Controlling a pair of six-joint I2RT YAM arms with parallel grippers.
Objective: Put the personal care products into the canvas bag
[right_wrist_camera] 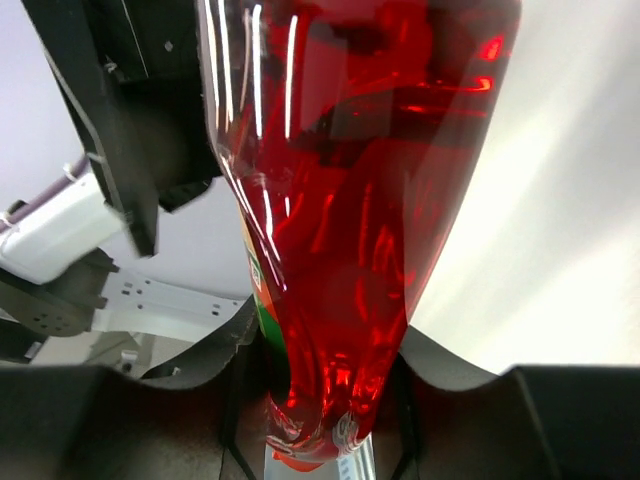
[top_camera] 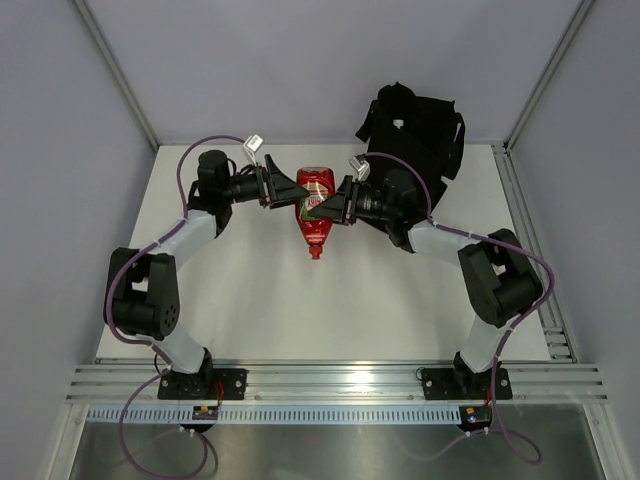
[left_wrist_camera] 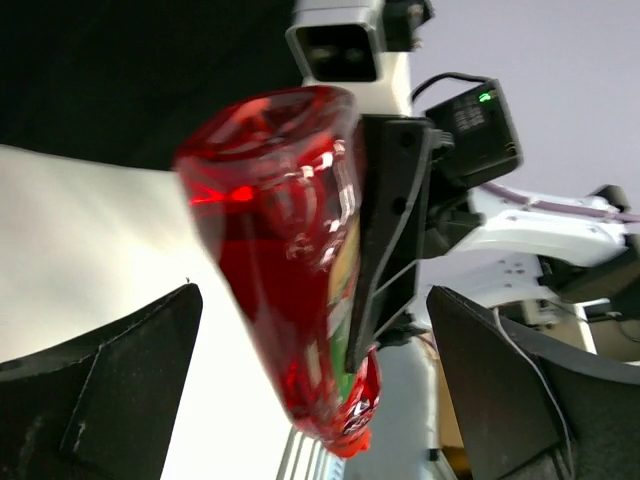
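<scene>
A red translucent bottle [top_camera: 315, 212] with a green label is held above the white table [top_camera: 250, 300], cap toward the near edge. My right gripper [top_camera: 332, 208] is shut on its middle; in the right wrist view both fingers hug the bottle [right_wrist_camera: 350, 250] at the gripper [right_wrist_camera: 330, 400]. My left gripper [top_camera: 292, 190] is open, and in the left wrist view [left_wrist_camera: 315, 400] its fingers stand wide apart on either side of the bottle [left_wrist_camera: 290, 260] without touching it. The black canvas bag [top_camera: 415, 125] stands at the back right. No other products are in view.
The right arm's forearm [top_camera: 440, 240] crosses in front of the bag. Grey walls close the table on the left, back and right. An aluminium rail [top_camera: 330, 380] runs along the near edge by the arm bases.
</scene>
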